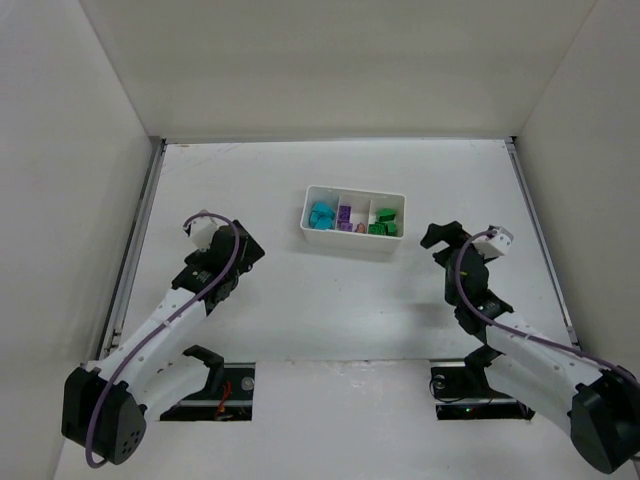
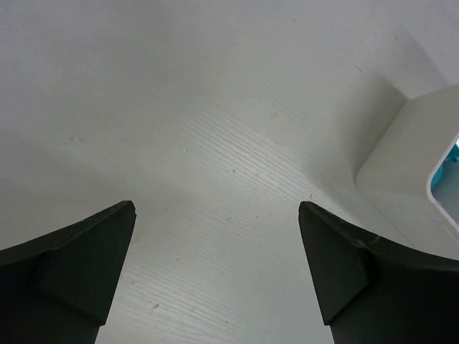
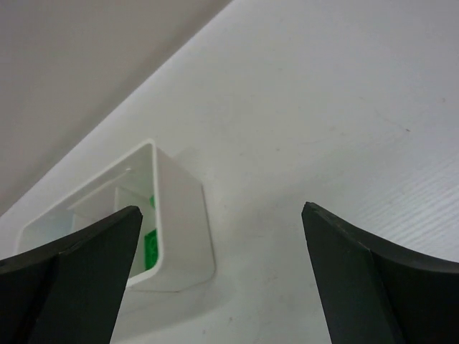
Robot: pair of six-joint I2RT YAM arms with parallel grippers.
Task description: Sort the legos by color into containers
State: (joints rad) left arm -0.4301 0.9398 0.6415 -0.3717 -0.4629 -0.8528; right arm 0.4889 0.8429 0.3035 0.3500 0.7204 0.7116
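Observation:
The white tray (image 1: 354, 194) stands on the table at centre back. Its left compartment holds cyan legos (image 1: 321, 216), the middle one purple legos (image 1: 345, 217), the right one green legos (image 1: 383, 225). My left gripper (image 1: 248, 250) is open and empty, left of the tray. My right gripper (image 1: 440, 240) is open and empty, right of the tray. In the left wrist view the tray's corner (image 2: 412, 154) shows at the right with a bit of cyan (image 2: 452, 168). In the right wrist view the tray's end (image 3: 179, 222) shows with green legos (image 3: 150, 246) inside.
White walls enclose the table on the left, back and right. Metal rails (image 1: 135, 240) run along the table's left and right sides. The arm bases sit at the near edge.

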